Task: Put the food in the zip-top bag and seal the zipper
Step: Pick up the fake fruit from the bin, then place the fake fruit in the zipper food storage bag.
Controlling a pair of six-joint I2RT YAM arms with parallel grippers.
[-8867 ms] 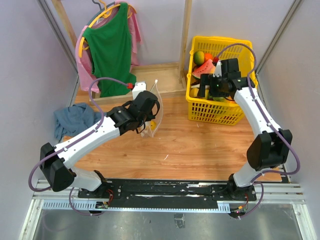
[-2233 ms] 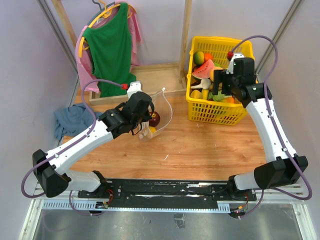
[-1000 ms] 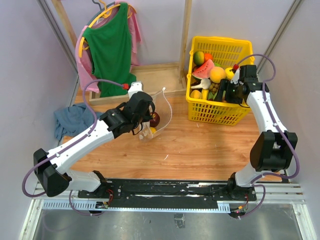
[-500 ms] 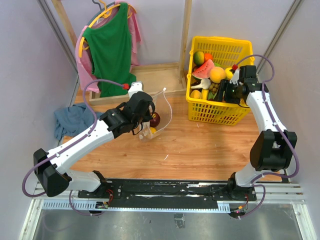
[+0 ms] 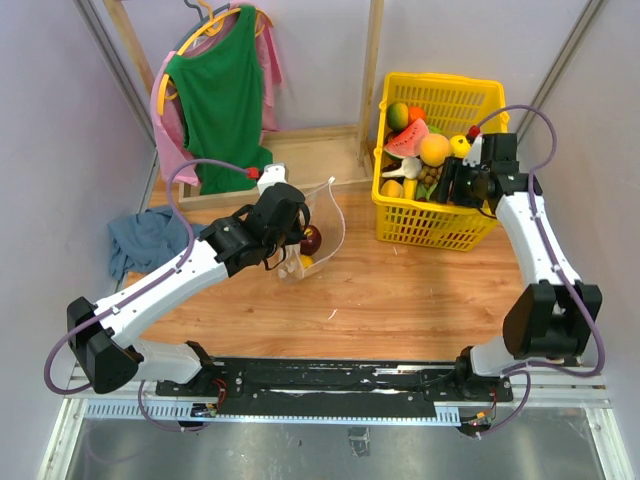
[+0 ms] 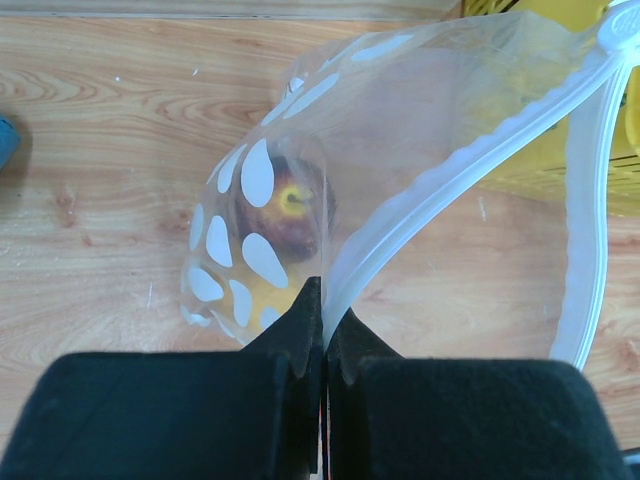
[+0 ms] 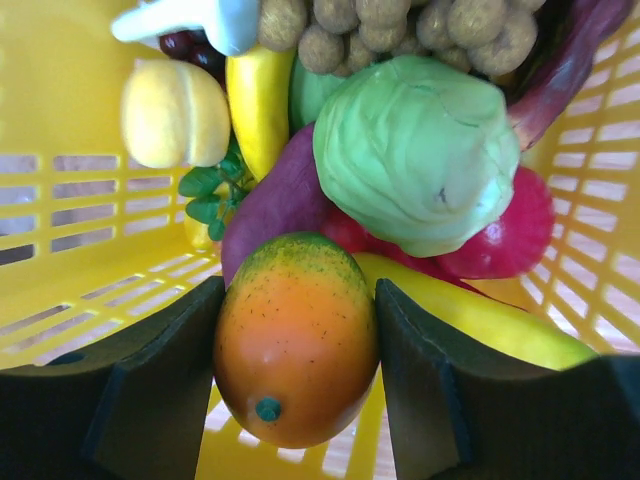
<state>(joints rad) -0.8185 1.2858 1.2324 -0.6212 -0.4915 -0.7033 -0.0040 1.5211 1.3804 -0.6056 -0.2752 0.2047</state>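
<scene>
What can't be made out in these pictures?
Top view: the mango is covered by the right gripper.
Left wrist view: the yellow fruit under the dark fruit is blurred by white dots on the bag; the far corner of the zipper is cut by the frame edge.
Right wrist view: produce hides the basket floor.

Pale lilac walls point(image 5: 50, 120) — wood-grain tabletop point(image 5: 400, 290), timber frame point(image 5: 372, 70).

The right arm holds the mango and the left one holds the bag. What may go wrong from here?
1. The mango is smooth and round, gripped by the right end effector only at its sides; it may drop into the basket.
2. The left end effector pinches the zipper at one point, so the bag mouth may sag and the mango could catch its edge.
</scene>
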